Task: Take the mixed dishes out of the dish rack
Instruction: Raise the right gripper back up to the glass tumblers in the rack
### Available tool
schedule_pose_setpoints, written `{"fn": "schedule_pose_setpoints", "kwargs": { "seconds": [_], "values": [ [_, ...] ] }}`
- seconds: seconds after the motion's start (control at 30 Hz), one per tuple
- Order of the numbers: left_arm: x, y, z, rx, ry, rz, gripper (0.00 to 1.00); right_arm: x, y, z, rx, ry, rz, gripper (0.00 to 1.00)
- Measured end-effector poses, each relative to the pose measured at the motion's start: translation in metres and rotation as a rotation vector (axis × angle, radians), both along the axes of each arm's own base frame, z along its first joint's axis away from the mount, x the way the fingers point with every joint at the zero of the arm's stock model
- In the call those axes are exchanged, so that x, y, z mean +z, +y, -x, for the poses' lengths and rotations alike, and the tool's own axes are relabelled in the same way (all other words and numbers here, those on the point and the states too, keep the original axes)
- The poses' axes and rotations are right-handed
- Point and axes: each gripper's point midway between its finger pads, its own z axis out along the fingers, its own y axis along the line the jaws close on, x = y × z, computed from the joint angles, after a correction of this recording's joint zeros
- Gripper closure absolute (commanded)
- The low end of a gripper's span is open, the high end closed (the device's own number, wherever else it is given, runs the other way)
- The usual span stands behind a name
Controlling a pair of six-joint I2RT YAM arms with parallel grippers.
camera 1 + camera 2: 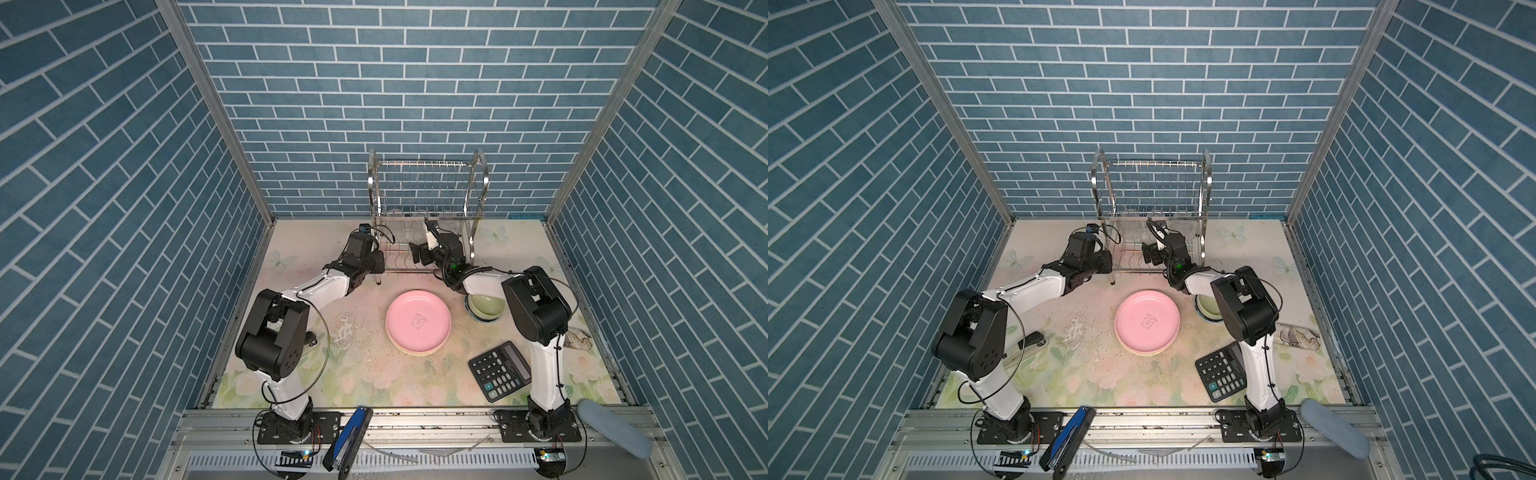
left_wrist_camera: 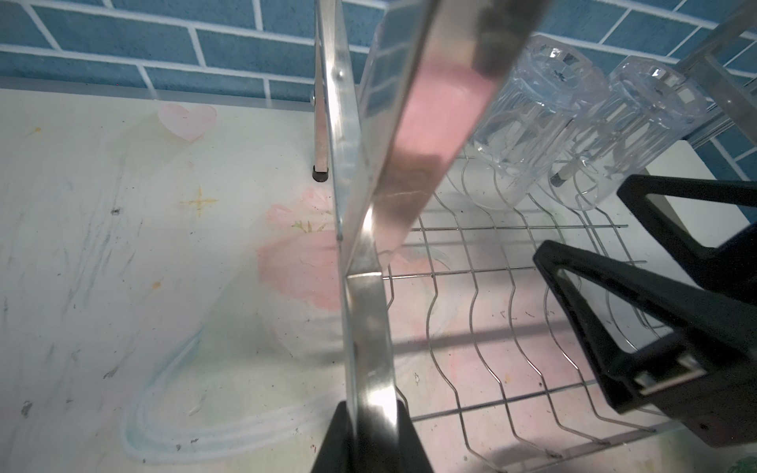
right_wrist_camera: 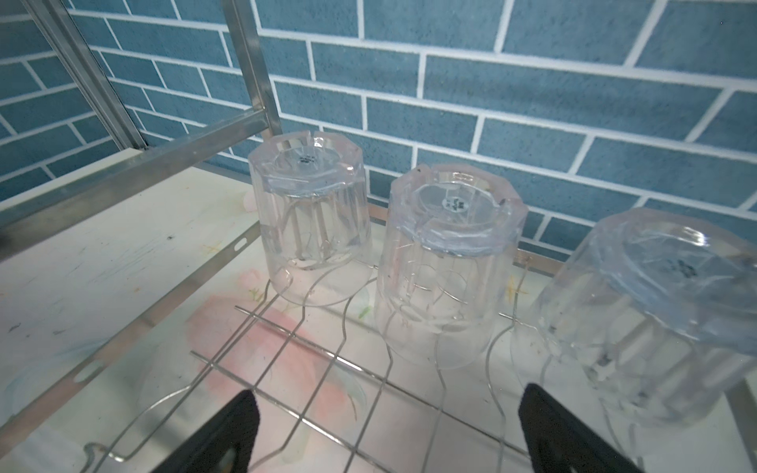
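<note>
The dish rack's side frame is being clamped by the left gripper while the right gripper is being held wide open inside its lower tier, facing three upturned glasses; plates and bowls are being shown stacked outside.

glasses: in both top views, only faint smudges behind the dish rack wires.
end glass: its side runs off the picture's edge.
pale-green bowl: the right arm covers part; bowls under it show only rims.
pink plate: plates under it show only thin edges.
left gripper: fingers cut off; a blurry rack bar fills the gap.
right gripper: only the finger ends show.
calculator: the arm covers one side.
</note>
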Motion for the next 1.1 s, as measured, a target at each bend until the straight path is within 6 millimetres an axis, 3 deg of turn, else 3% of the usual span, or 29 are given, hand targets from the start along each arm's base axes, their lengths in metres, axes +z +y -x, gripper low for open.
{"fn": "schedule_pose_setpoints", "kwargs": {
  "seconds": [0.17, 0.57, 1.1],
  "values": [
    [0.000, -0.001, 0.000, 0.001, -0.001, 0.003, 0.97, -0.001, 0.010, -0.014, -0.013, -0.027, -0.049, 0.01],
    [0.000, -0.001, -0.001, -0.002, -0.002, 0.006, 1.00, -0.015, 0.010, -0.052, -0.124, -0.042, -0.166, 0.01],
    [0.000, -0.004, -0.001, -0.009, -0.010, 0.021, 1.00, 0.001, 0.016, -0.092, -0.182, -0.098, -0.221, 0.01]
  ]
}}
